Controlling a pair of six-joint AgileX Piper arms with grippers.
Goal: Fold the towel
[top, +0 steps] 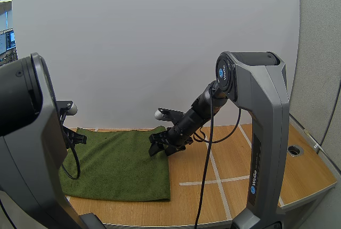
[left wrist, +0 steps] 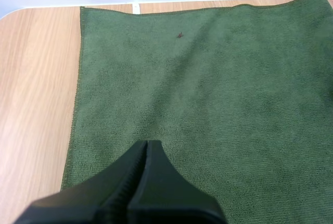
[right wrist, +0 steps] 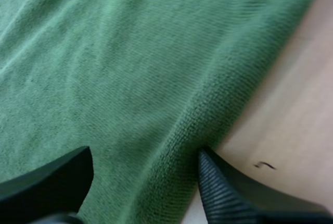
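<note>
High view: the green towel (top: 117, 165) lies spread flat on the left half of the wooden desk (top: 234, 154). Its far edge runs close to the back of the desk and its near edge stops short of the front rim, leaving a strip of bare wood. To the right of the towel the desk is open wood crossed by white tape lines (top: 213, 181), with a round hole (top: 294, 149) near the right rim. The right arm (top: 256, 106) reaches down and leftward to the towel's right edge, towards the far corner. The bulky left arm (top: 26, 133) covers the towel's left edge and most of its own wrist, so the left jaws are hard to make out from here.

In the left wrist view the left jaws are closed on nothing, the fingers (left wrist: 156, 182) lying together as one dark wedge above the towel, just inside its left edge. That edge runs straight, with bare wood beside it, and the far hem is wavy, rising towards its right end. A small dark speck (left wrist: 179, 35) sits on the cloth near the far hem.

In the right wrist view the right jaws stand wide apart astride the towel's right edge. One finger (right wrist: 52, 179) is over the cloth and the other is over bare wood just beside the hem. The cloth between them shows a slight ridge. Whether the tips touch the cloth or the wood cannot be told, and nothing is pinched. A tiny dark mark (right wrist: 265, 165) lies on the wood nearby.
</note>
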